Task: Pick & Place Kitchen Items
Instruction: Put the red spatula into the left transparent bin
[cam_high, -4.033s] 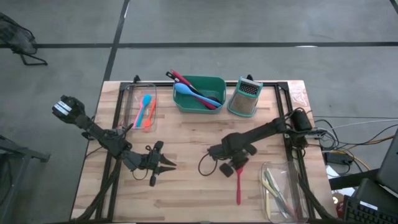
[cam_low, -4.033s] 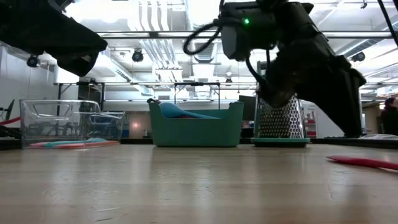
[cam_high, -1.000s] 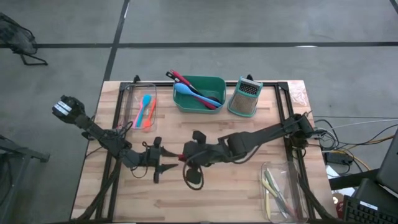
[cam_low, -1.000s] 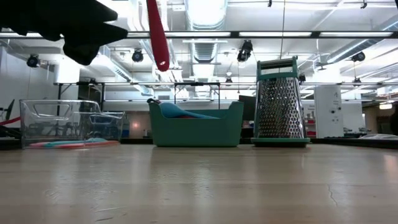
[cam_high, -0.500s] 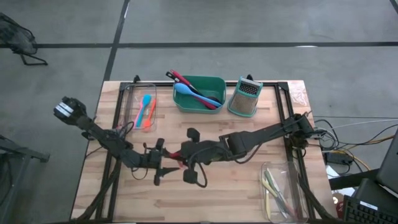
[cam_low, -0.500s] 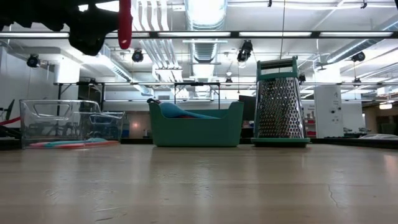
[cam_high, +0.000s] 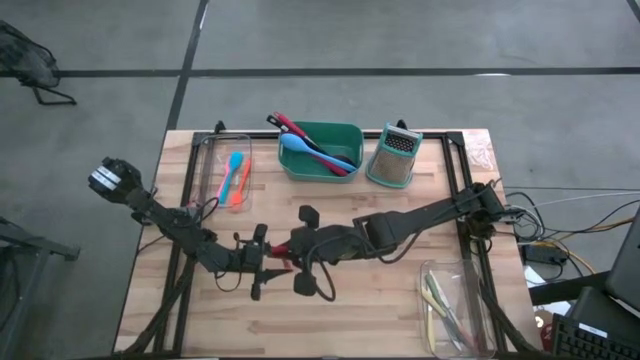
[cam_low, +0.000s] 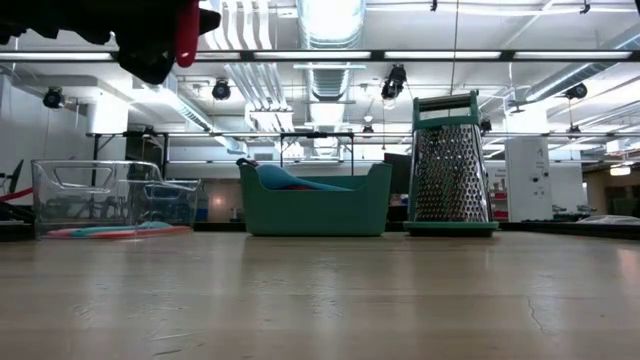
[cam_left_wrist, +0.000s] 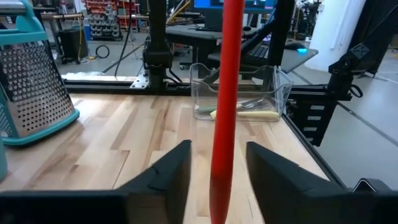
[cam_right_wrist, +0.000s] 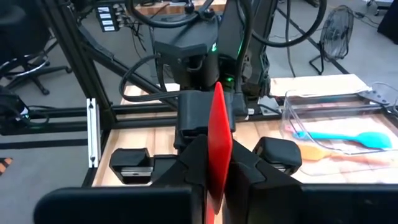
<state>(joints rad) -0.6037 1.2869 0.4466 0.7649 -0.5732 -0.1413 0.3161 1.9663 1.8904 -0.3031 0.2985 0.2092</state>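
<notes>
Where the high view blurs — red spatula (cam_right_wrist: 219, 140) clamped in right gripper (cam_right_wrist: 217, 171) fingers, handle between left gripper's (cam_left_wrist: 217, 168) parted fingers.

The robot has two thin dark arms. The left arm (cam_high: 165, 222), at the middle left of the top picture, has a pale grey block on its far end. The right arm (cam_high: 420, 218), at the middle right, has black cables looping off it. Each gripper's fingers (cam_left_wrist: 166, 176) are black and wedge-shaped. A small green light glows on the left arm's dark wrist block.

Bare tabletop (cam_high: 330, 320) up front; tub (cam_high: 322, 152), grater (cam_high: 393, 158) at rear.
</notes>
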